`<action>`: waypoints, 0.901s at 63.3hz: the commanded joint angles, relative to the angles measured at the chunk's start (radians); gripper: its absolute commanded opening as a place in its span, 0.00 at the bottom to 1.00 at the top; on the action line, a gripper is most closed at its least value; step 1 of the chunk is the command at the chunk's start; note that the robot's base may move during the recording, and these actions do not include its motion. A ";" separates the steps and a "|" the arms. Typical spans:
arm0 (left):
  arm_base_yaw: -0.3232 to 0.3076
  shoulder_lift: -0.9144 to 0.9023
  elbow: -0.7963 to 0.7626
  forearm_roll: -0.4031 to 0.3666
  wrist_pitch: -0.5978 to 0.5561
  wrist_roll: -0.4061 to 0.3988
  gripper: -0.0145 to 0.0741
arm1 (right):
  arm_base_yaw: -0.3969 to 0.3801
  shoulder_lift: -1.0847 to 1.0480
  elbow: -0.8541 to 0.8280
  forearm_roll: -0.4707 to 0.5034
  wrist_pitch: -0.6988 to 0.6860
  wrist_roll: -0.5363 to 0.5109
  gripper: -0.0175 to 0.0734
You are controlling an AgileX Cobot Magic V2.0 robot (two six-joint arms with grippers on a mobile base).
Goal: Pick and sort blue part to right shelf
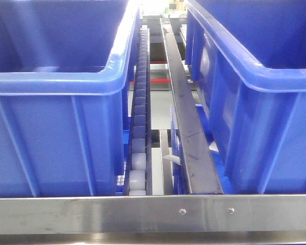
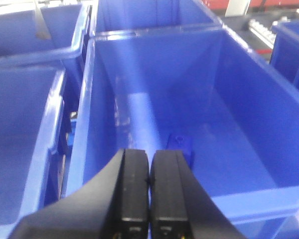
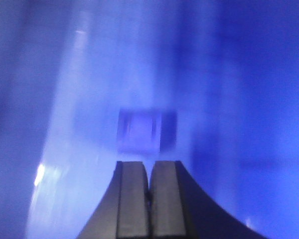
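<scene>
In the left wrist view my left gripper (image 2: 149,167) is shut and empty, held above the near rim of a large blue bin (image 2: 239,89). A small blue part (image 2: 180,144) lies on that bin's floor just beyond the fingertips. In the right wrist view my right gripper (image 3: 149,172) is shut and empty, low inside a blue bin (image 3: 249,99). A small blue block-shaped part (image 3: 145,131) lies on the floor just ahead of its tips, blurred. The front view shows the shelf's steel front rail (image 1: 153,213) and white roller track (image 1: 137,132); neither gripper appears there.
Two large blue bins (image 1: 51,102) (image 1: 265,97) flank the roller track, with a grey steel divider bar (image 1: 186,117) between them. More blue bins (image 2: 25,144) stand left of and behind the left arm's bin.
</scene>
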 commanded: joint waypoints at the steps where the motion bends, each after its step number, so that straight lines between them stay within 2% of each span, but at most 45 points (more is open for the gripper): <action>1: -0.001 0.016 -0.011 0.006 -0.108 -0.002 0.31 | -0.008 -0.131 0.056 -0.012 -0.097 -0.007 0.30; 17: -0.001 0.016 0.030 0.006 -0.166 -0.002 0.31 | -0.008 -0.487 0.269 -0.002 -0.102 -0.007 0.30; 31: -0.001 0.016 0.041 0.006 -0.181 -0.002 0.31 | -0.008 -0.768 0.331 0.043 -0.098 -0.007 0.30; 42: -0.001 0.016 0.041 0.006 -0.181 -0.002 0.31 | -0.008 -0.876 0.331 0.054 -0.116 -0.007 0.30; 57: -0.001 0.016 0.041 0.006 -0.181 -0.002 0.31 | -0.008 -0.882 0.331 0.054 -0.110 -0.007 0.30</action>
